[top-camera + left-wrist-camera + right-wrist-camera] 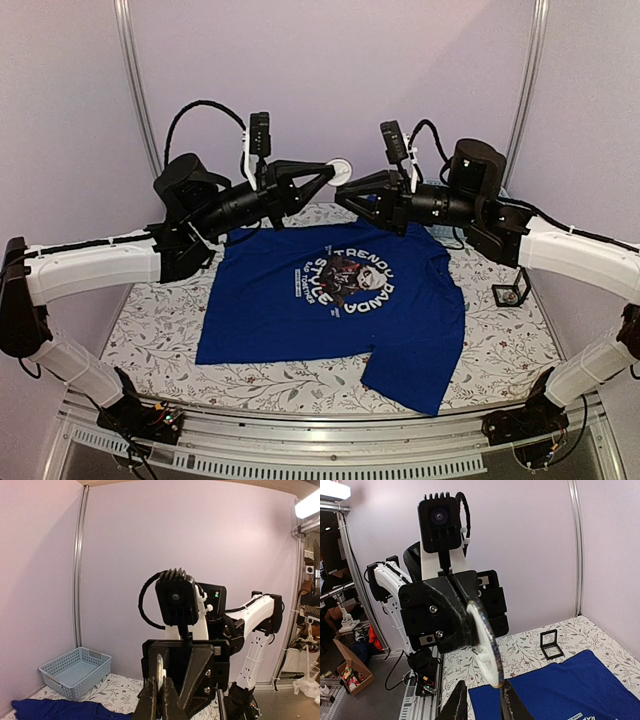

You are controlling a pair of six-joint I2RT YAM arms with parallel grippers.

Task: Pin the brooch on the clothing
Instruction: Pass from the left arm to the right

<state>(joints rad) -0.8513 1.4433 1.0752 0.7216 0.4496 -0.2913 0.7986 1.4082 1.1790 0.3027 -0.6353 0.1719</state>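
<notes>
The brooch [342, 172], a round white disc, is held high over the table's far side with my left gripper [328, 174] shut on it. From the left wrist the brooch [160, 671] shows edge-on between the closed fingers [150, 700]. My right gripper [347, 192] faces it from the right, jaws apart. In the right wrist view the brooch [487, 642] hangs just above my right gripper [481, 700], its lower rim by the right fingertip [506, 690]. The blue clothing [300, 320] lies flat below, panda print [345, 280] up.
A small black open box [512, 293] stands on the flowered table cloth [150, 340] right of the shirt, and the box [551, 644] also shows from the right wrist. A grey basket [75, 672] sits by the back wall. Metal posts [130, 70] flank the table.
</notes>
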